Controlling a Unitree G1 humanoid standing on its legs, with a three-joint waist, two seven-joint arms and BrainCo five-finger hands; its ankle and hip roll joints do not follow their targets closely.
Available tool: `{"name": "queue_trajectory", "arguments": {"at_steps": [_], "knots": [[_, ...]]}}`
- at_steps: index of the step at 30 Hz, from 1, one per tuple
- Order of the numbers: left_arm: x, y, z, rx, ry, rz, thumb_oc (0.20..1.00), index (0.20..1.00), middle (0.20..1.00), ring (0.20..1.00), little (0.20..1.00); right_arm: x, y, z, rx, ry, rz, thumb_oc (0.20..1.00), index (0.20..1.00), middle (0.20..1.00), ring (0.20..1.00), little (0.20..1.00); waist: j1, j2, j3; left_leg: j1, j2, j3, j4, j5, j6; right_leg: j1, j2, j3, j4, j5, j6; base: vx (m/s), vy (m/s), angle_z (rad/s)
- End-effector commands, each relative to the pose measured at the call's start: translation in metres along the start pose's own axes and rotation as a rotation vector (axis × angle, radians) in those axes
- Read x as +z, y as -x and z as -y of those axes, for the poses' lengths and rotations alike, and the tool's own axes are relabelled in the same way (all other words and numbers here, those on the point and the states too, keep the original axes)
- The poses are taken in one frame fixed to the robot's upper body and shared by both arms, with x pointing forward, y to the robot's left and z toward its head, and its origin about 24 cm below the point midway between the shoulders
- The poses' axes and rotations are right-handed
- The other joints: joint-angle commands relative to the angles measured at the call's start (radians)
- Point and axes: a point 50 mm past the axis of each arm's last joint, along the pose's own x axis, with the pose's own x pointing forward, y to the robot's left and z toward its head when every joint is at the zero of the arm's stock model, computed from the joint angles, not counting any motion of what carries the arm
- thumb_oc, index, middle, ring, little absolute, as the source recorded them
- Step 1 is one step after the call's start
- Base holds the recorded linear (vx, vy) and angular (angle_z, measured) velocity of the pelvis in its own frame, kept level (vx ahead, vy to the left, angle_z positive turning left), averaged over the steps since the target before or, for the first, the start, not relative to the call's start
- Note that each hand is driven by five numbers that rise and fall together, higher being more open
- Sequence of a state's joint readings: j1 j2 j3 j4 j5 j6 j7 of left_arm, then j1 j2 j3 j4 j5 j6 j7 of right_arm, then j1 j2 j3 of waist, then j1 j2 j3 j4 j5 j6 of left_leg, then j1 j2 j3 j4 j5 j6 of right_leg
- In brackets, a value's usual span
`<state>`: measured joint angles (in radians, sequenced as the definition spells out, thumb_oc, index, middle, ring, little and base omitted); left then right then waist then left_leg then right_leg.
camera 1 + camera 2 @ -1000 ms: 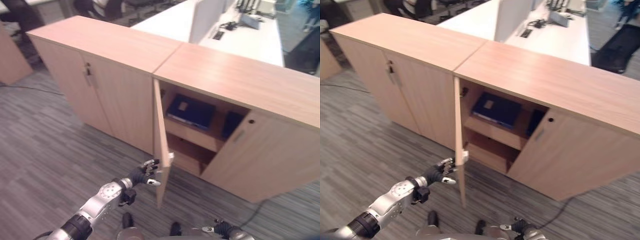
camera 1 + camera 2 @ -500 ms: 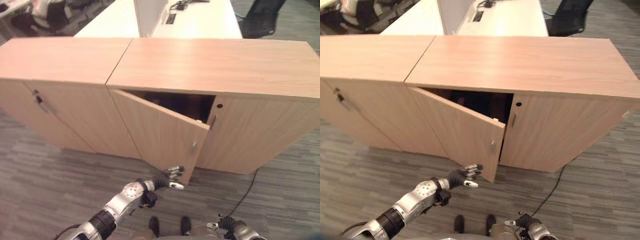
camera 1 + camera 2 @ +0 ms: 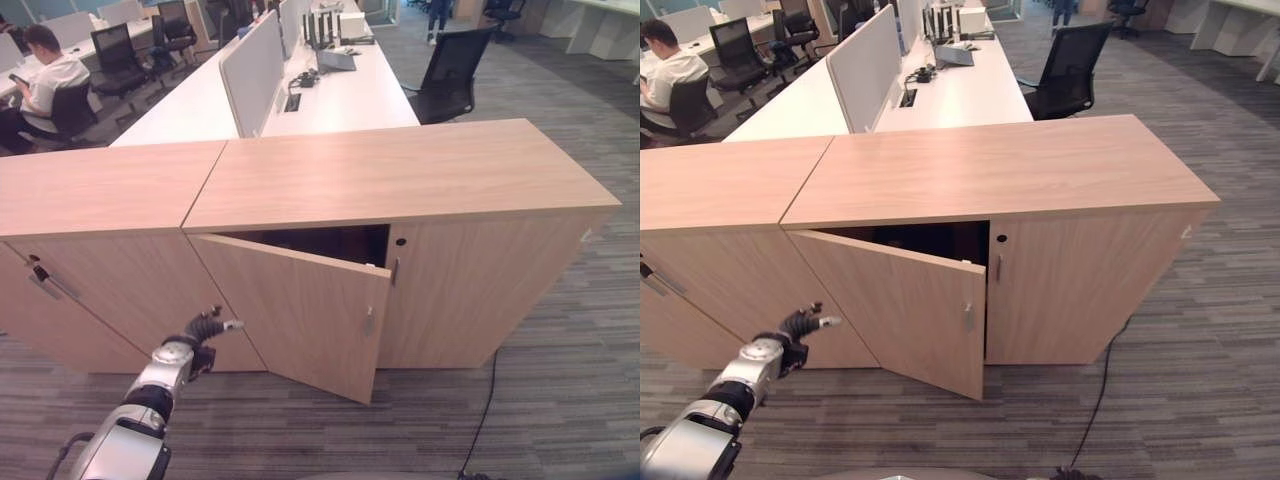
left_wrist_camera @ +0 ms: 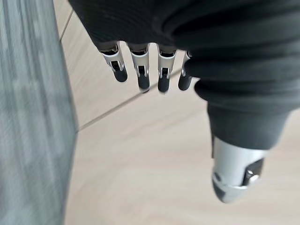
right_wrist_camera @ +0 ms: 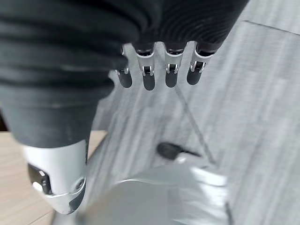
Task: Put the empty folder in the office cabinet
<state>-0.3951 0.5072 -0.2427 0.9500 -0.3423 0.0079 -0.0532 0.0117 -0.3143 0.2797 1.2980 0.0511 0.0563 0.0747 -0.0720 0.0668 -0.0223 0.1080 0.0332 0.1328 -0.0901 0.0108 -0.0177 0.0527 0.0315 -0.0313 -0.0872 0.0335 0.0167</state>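
While the cabinet (image 3: 400, 190) stood with its left door (image 3: 300, 315) ajar, the left hand (image 3: 205, 326) hovered at about eight o'clock of that door, fingers (image 4: 140, 75) loosely straight and holding nothing. The right hand (image 5: 159, 70) hung relaxed and empty above the carpet (image 5: 253, 108). I could not tell where the folder lay.

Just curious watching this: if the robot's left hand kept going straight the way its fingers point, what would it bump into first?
Probably the half-open cabinet door: the left hand points its straight fingers at the door's outer face, though the gap between them is hard to judge.
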Motion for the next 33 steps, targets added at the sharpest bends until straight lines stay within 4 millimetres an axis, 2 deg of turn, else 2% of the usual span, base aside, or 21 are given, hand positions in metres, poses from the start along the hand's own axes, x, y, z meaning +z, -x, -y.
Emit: {"name": "queue_trajectory", "arguments": {"at_steps": [1, 3, 5, 6, 7, 9, 10, 11, 12, 15, 19, 23, 24, 27, 28, 29, 30, 32, 33], "knots": [[0.044, -0.009, -0.002, 0.044, 0.06, 0.14, 1.0, 1.0, 1.0, 1.0, 1.0, -0.003, -0.001, -0.006, 0.013, 0.003, -0.028, 1.0, 1.0, 1.0, 1.0, 1.0, -0.017, -0.044, -0.015, -0.047, -0.045, 0.002, 0.003, -0.043, 0.011, 0.003, -0.056, -0.035, 0.0, -0.045, 0.092, -0.01, 0.028, -0.22], [0.053, -0.013, 0.003, 0.043, 0.05, 0.152, 1.0, 1.0, 1.0, 1.0, 1.0, -0.002, -0.001, -0.007, 0.014, -0.009, -0.023, 1.0, 1.0, 1.0, 1.0, 1.0, -0.026, -0.042, -0.018, -0.045, -0.046, 0.008, 0.003, -0.045, 0.013, 0.002, -0.06, -0.031, 0.0, -0.042, 0.095, -0.02, 0.04, -0.19], [0.068, -0.017, 0.016, 0.016, 0.041, 0.181, 1.0, 1.0, 1.0, 1.0, 1.0, 0.0, -0.001, -0.009, 0.015, -0.025, -0.014, 1.0, 1.0, 1.0, 1.0, 1.0, -0.038, -0.041, -0.021, -0.042, -0.047, 0.015, 0.003, -0.047, 0.015, 0.0, -0.063, -0.027, 0.0, -0.038, 0.099, -0.02, 0.042, -0.21], [0.068, -0.017, 0.016, 0.016, 0.041, 0.181, 1.0, 1.0, 1.0, 1.0, 1.0, 0.0, -0.001, -0.009, 0.015, -0.025, -0.014, 1.0, 1.0, 1.0, 1.0, 1.0, -0.037, -0.041, -0.021, -0.042, -0.047, 0.015, 0.003, -0.048, 0.015, 0.001, -0.063, -0.026, 0.0, -0.038, 0.099, -0.03, 0.036, -0.07], [0.085, -0.018, 0.033, -0.025, 0.025, 0.236, 1.0, 1.0, 1.0, 1.0, 1.0, 0.001, -0.001, -0.011, 0.018, -0.031, -0.006, 1.0, 1.0, 1.0, 1.0, 1.0, -0.045, -0.041, -0.022, -0.042, -0.047, 0.019, 0.003, -0.048, 0.017, -0.004, -0.065, -0.022, 0.0, -0.032, 0.101, -0.04, 0.035, -0.03], [0.098, -0.017, 0.051, -0.073, 0.006, 0.284, 1.0, 1.0, 1.0, 1.0, 1.0, -0.001, -0.001, -0.014, 0.024, -0.029, -0.009, 1.0, 1.0, 1.0, 1.0, 1.0, -0.053, -0.042, -0.024, -0.043, -0.048, 0.025, 0.003, -0.049, 0.019, -0.01, -0.067, -0.016, 0.0, -0.028, 0.104, -0.04, 0.043, 0.02], [0.113, -0.015, 0.068, -0.12, -0.012, 0.337, 1.0, 1.0, 1.0, 1.0, 1.0, -0.005, -0.001, -0.015, 0.026, -0.029, -0.018, 1.0, 1.0, 1.0, 1.0, 1.0, -0.06, -0.044, -0.025, -0.044, -0.049, 0.031, 0.003, -0.051, 0.021, -0.015, -0.069, -0.01, 0.0, -0.023, 0.107, -0.04, 0.038, 0.03], [0.119, -0.013, 0.077, -0.142, -0.024, 0.357, 1.0, 1.0, 1.0, 1.0, 1.0, -0.006, -0.001, -0.016, 0.026, -0.028, -0.023, 1.0, 1.0, 1.0, 1.0, 1.0, -0.064, -0.045, -0.025, -0.045, -0.05, 0.034, 0.003, -0.05, 0.022, -0.016, -0.071, -0.009, 0.0, -0.021, 0.109, -0.03, 0.027, -0.01], [0.119, -0.013, 0.077, -0.142, -0.024, 0.357, 1.0, 1.0, 1.0, 1.0, 1.0, -0.006, -0.001, -0.016, 0.026, -0.028, -0.023, 1.0, 1.0, 1.0, 1.0, 1.0, -0.064, -0.045, -0.024, -0.045, -0.05, 0.034, 0.003, -0.05, 0.022, -0.016, -0.071, -0.009, 0.0, -0.021, 0.109, -0.02, 0.016, -0.05], [0.14, -0.01, 0.107, -0.214, -0.128, 0.415, 1.0, 1.0, 1.0, 1.0, 1.0, -0.012, -0.001, -0.016, 0.023, -0.035, -0.038, 1.0, 1.0, 1.0, 1.0, 1.0, -0.083, -0.047, -0.026, -0.047, -0.052, 0.041, 0.003, -0.051, 0.026, -0.022, -0.075, -0.003, 0.0, -0.015, 0.114, -0.02, 0.026, -0.12], [0.153, -0.012, 0.115, -0.177, -0.216, 0.423, 1.0, 1.0, 1.0, 1.0, 1.0, -0.014, 0.0, -0.013, 0.006, -0.042, -0.042, 1.0, 1.0, 1.0, 1.0, 1.0, -0.1, -0.049, -0.024, -0.051, -0.052, 0.052, 0.003, -0.05, 0.028, -0.036, -0.078, 0.007, 0.0, -0.005, 0.119, -0.03, 0.019, -0.08], [0.153, -0.016, 0.105, -0.12, -0.224, 0.398, 1.0, 1.0, 1.0, 1.0, 1.0, -0.011, 0.0, -0.011, -0.002, -0.042, -0.029, 1.0, 1.0, 1.0, 1.0, 1.0, -0.108, -0.052, -0.021, -0.052, -0.051, 0.069, 0.003, -0.051, 0.03, -0.046, -0.075, 0.023, 0.0, 0.004, 0.123, -0.03, 0.011, -0.13], [0.149, -0.018, 0.098, -0.101, -0.19, 0.374, 1.0, 1.0, 1.0, 1.0, 1.0, -0.01, 0.0, -0.011, -0.004, -0.042, -0.027, 1.0, 1.0, 1.0, 1.0, 1.0, -0.11, -0.053, -0.022, -0.051, -0.051, 0.076, 0.003, -0.053, 0.032, -0.049, -0.075, 0.029, 0.0, 0.007, 0.125, -0.02, 0.019, -0.2], [0.128, -0.022, 0.075, -0.05, 0.079, 0.299, 1.0, 1.0, 1.0, 1.0, 1.0, -0.014, -0.001, -0.017, 0.011, -0.05, -0.04, 1.0, 1.0, 1.0, 1.0, 1.0, -0.106, -0.056, -0.028, -0.045, -0.048, 0.094, 0.003, -0.057, 0.033, -0.052, -0.073, 0.04, 0.0, 0.007, 0.125, 0.0, 0.012, -0.22], [0.128, -0.022, 0.075, -0.05, 0.079, 0.298, 1.0, 1.0, 1.0, 1.0, 1.0, -0.014, -0.001, -0.017, 0.011, -0.05, -0.04, 1.0, 1.0, 1.0, 1.0, 1.0, -0.106, -0.056, -0.029, -0.045, -0.048, 0.094, 0.003, -0.058, 0.033, -0.052, -0.073, 0.04, 0.0, 0.007, 0.125, 0.02, -0.003, -0.12], [0.105, -0.026, 0.065, -0.034, 0.204, 0.207, 1.0, 1.0, 1.0, 1.0, 1.0, -0.015, -0.001, -0.019, 0.018, -0.051, -0.053, 1.0, 1.0, 1.0, 1.0, 1.0, -0.103, -0.058, -0.034, -0.042, -0.048, 0.094, 0.003, -0.059, 0.033, -0.048, -0.071, 0.04, 0.0, 0.003, 0.123, 0.0, 0.0, 0.0], [0.098, -0.026, 0.06, -0.019, 0.282, 0.186, 1.0, 1.0, 1.0, 1.0, 1.0, -0.016, -0.001, -0.019, 0.019, -0.05, -0.061, 1.0, 1.0, 1.0, 1.0, 1.0, -0.1, -0.059, -0.037, -0.04, -0.047, 0.091, 0.003, -0.06, 0.032, -0.045, -0.07, 0.04, 0.0, 0.001, 0.121, 0.03, -0.012, 0.04], [0.077, -0.026, 0.056, -0.01, 0.305, 0.114, 1.0, 1.0, 1.0, 1.0, 1.0, -0.018, 0.0, -0.021, 0.028, -0.051, -0.071, 1.0, 1.0, 1.0, 1.0, 1.0, -0.097, -0.06, -0.039, -0.039, -0.046, 0.086, 0.003, -0.059, 0.031, -0.042, -0.069, 0.037, 0.0, -0.002, 0.117, 0.0, 0.0, 0.0], [0.077, -0.026, 0.056, -0.01, 0.305, 0.114, 1.0, 1.0, 1.0, 1.0, 1.0, -0.018, 0.0, -0.021, 0.028, -0.051, -0.071, 1.0, 1.0, 1.0, 1.0, 1.0, -0.098, -0.06, -0.039, -0.039, -0.046, 0.086, 0.003, -0.059, 0.031, -0.042, -0.069, 0.037, 0.0, -0.002, 0.117, 0.01, -0.011, 0.04]]}}
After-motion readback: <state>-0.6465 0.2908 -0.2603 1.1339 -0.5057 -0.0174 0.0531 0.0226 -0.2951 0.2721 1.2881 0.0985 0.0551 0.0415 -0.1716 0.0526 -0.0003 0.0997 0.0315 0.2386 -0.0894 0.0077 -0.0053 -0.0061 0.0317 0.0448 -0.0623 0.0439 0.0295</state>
